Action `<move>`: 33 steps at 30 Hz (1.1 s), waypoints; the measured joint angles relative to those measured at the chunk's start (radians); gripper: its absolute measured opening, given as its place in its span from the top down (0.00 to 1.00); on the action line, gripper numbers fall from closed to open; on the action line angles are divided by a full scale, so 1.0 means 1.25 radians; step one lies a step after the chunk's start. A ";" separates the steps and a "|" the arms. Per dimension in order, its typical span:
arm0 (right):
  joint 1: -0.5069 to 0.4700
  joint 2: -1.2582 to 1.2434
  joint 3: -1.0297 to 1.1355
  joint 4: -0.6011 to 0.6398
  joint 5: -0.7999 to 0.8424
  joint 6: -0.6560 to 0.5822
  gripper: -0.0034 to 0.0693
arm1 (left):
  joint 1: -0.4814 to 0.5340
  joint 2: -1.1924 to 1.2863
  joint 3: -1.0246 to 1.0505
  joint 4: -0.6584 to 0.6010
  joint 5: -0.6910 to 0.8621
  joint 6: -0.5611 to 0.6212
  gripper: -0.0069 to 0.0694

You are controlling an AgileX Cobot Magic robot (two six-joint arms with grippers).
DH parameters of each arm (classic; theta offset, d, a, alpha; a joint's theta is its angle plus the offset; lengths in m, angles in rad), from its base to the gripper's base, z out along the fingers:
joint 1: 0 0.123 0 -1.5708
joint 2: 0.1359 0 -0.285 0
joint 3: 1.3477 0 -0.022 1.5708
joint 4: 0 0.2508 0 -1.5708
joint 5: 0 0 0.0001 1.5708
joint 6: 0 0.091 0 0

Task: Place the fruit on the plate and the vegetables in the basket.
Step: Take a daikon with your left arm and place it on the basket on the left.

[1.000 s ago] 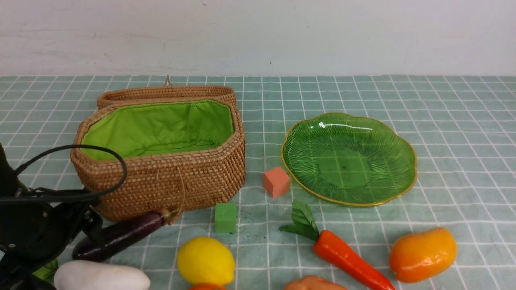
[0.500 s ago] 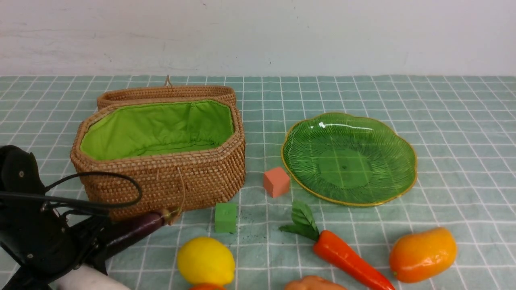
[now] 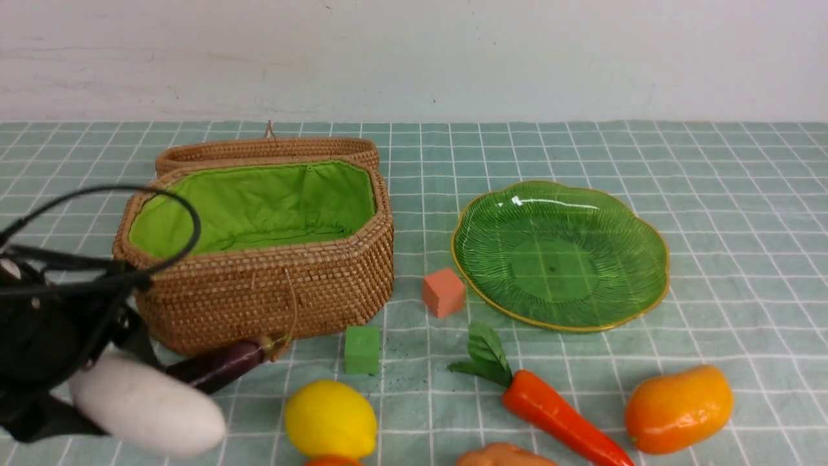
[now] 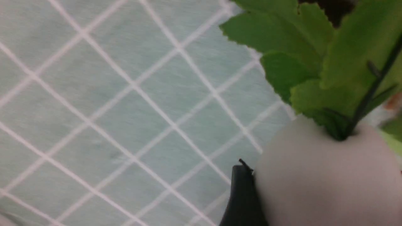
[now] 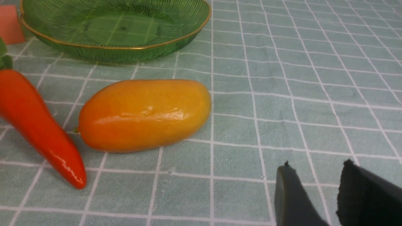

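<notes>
Left gripper (image 3: 97,372) is clamped on the white radish (image 3: 149,408), low at the robot's left, just in front of the basket's (image 3: 259,291) near left corner. The radish looks clear of the tablecloth (image 3: 744,194) and tilted, with its blunt end out toward the lemon (image 3: 330,417). In the left wrist view one black finger (image 4: 241,197) presses on the white skin close to the green leaves (image 4: 307,56); the other finger is hidden.

Right gripper (image 5: 317,175) hovers low near the mango (image 3: 679,408), fingers narrowly apart with nothing between them.

The basket is open, its green lining bare. The plate (image 3: 556,259) is bare too. Eggplant (image 3: 220,366), carrot (image 3: 556,414), potato (image 3: 504,456) and the round orange-red fruit (image 3: 330,461) all lie on the cloth.

Risks, my read:
- The grip sits near the leaf end, so the long glossy body hangs out one side and could swivel or slip out on the way over.
- The basket's front wall is tall and close, so a low carry would knock the radish on the rim.
- The black cable (image 3: 181,213) loops over the basket's corner and could snag on the wicker.
- The eggplant is just beside the radish, so a swing could bump it.
</notes>
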 joint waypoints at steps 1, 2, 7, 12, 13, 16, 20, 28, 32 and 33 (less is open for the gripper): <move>0.000 0.000 0.000 0.000 0.000 0.000 0.62 | 0.000 -0.017 -0.041 -0.032 -0.004 0.004 0.28; 0.000 0.000 0.000 0.000 0.000 0.000 0.62 | 0.000 -0.020 -0.070 -0.051 -0.014 0.012 0.28; 0.000 0.000 0.000 0.000 0.000 0.000 0.62 | 0.000 0.031 -0.222 -0.126 -0.094 0.034 0.28; 0.000 0.000 0.000 0.000 0.000 0.000 0.62 | 0.000 0.168 -0.361 -0.169 -0.155 0.025 0.28; 0.000 0.000 0.000 0.000 0.000 0.000 0.62 | 0.000 0.201 -0.384 -0.170 -0.160 0.021 0.28; 0.000 0.000 0.000 0.000 0.000 0.000 0.62 | 0.000 0.281 -0.436 -0.171 -0.162 0.021 0.28; 0.000 0.000 0.000 0.000 0.000 0.000 0.62 | 0.000 0.376 -0.479 -0.201 -0.163 0.020 0.28; 0.000 0.000 0.000 0.000 0.000 0.000 0.62 | 0.000 0.421 -0.482 -0.226 -0.167 0.031 0.12; 0.000 0.000 0.000 0.000 0.000 0.000 0.62 | 0.000 0.416 -0.484 -0.229 -0.171 0.099 0.08; 0.000 0.000 0.000 0.000 0.000 0.000 0.62 | 0.000 0.411 -0.484 -0.229 -0.168 0.133 0.08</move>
